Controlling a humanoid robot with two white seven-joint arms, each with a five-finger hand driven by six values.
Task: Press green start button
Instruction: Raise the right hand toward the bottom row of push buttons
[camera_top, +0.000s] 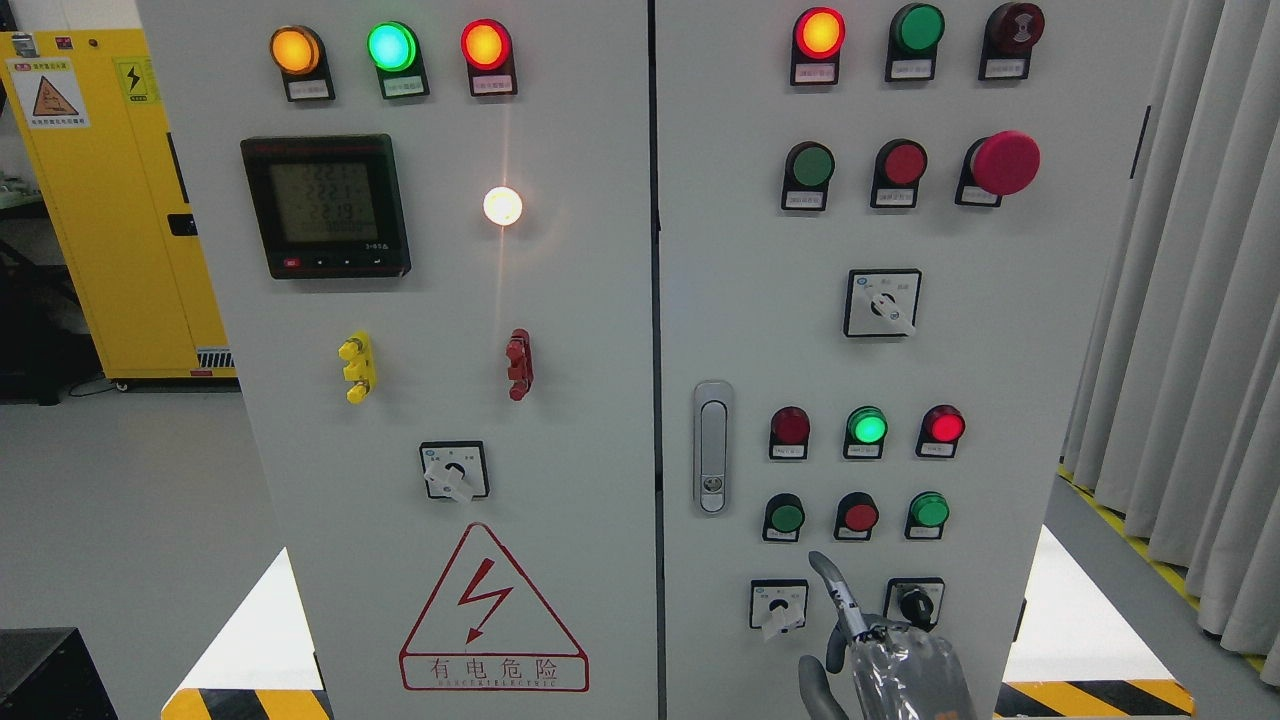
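Observation:
My right hand (862, 640) rises from the bottom edge in front of the right cabinet door. Its index finger (830, 580) points up; the other fingers are curled and hold nothing. The fingertip is just below the lower button row, apart from it, between a green button (787, 517) and a red button (859, 516). Another green button (929, 510) sits at the right of that row. A further green button (811, 166) is in the upper row. The left hand is out of view.
Two rotary switches (779, 605) (914, 603) flank the hand. Lit indicator lamps (866, 427) sit above the lower buttons. A red mushroom stop button (1005, 162) is at upper right. A door latch (711, 446) stands left of the buttons. Grey curtains (1180, 300) hang at the right.

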